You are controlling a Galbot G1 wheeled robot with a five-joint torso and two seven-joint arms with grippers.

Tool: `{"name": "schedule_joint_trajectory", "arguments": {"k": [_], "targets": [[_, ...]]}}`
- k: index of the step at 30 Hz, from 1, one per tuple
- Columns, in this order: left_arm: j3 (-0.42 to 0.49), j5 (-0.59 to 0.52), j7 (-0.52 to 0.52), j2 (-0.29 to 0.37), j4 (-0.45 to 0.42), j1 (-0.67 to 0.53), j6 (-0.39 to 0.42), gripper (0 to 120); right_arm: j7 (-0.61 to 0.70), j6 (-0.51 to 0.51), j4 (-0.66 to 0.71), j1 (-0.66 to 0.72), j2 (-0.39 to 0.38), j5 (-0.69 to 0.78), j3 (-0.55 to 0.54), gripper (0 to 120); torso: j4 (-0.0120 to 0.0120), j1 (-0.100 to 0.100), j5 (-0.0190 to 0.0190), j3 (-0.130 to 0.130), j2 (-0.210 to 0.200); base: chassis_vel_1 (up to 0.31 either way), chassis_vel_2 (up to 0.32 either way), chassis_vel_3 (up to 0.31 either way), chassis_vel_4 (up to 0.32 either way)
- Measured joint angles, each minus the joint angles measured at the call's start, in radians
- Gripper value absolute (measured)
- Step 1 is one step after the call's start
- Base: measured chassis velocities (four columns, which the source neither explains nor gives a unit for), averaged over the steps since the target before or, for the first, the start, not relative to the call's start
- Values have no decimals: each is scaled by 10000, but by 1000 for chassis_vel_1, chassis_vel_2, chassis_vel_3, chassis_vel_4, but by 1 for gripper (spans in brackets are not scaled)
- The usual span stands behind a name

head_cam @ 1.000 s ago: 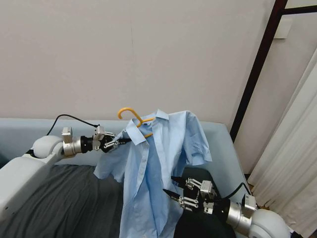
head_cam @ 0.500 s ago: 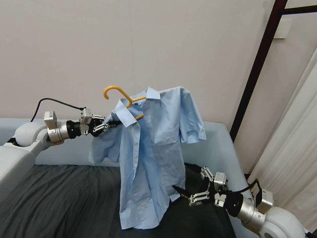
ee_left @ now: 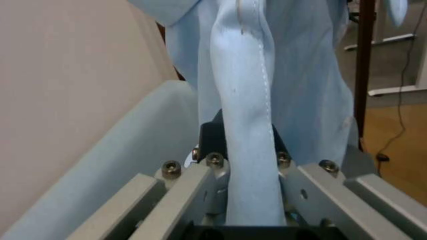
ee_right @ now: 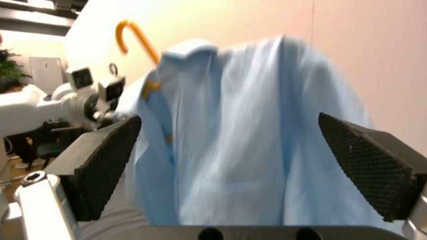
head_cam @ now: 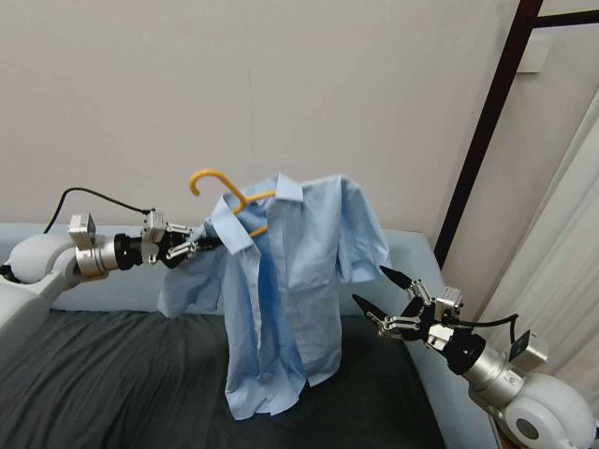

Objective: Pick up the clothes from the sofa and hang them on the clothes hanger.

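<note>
**Shirt on its hanger, off the sofa**

At middle left, the left pincer (head_cam: pixel 192 248) is clamped on the blue shirt (head_cam: pixel 290 299) near its collar. The shirt drapes over the yellow hanger (head_cam: pixel 213 182), clear of the sofa (head_cam: pixel 416 257). At lower right, the right pincer (head_cam: pixel 374 297) is spread wide and empty. Hanging it on the dark rack (head_cam: pixel 487 122), upper right, probably remains.

It looks like a home-style living room, possibly a staged one. A pale blue sofa (head_cam: pixel 416 251) with a dark grey cover (head_cam: pixel 112 383) runs across the lower part of the head view, against a plain beige wall (head_cam: pixel 281 84). A dark upright post (head_cam: pixel 482 131) and a white curtain (head_cam: pixel 562 271) stand at the right edge. Wooden floor (ee_left: pixel 393 150) shows at the lower right of the left wrist view.
</note>
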Motion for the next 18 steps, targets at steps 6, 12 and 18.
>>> {"name": "schedule_joint_trajectory", "arguments": {"k": [6, 12, 18], "targets": [[-45, 504, 57, -322, -77, 631, -102, 2, 671, -55, -130, 517, -448, -1052, -433, 100, 2, 0, 0, 0, 0, 0, 0, 0, 0], [264, 1096, -465, -1296, 340, 794, -129, 2, 797, -507, 132, 1240, -683, -1103, -1746, 100, -2, 1, 0, 0, 0, 0, 0, 0, 0], [621, 1326, -539, -1870, 909, 537, -225, 2, 1341, -641, 131, 1906, -504, -1192, -2609, 100, -1, 1, 0, 0, 0, 0, 0, 0, 0]]}}
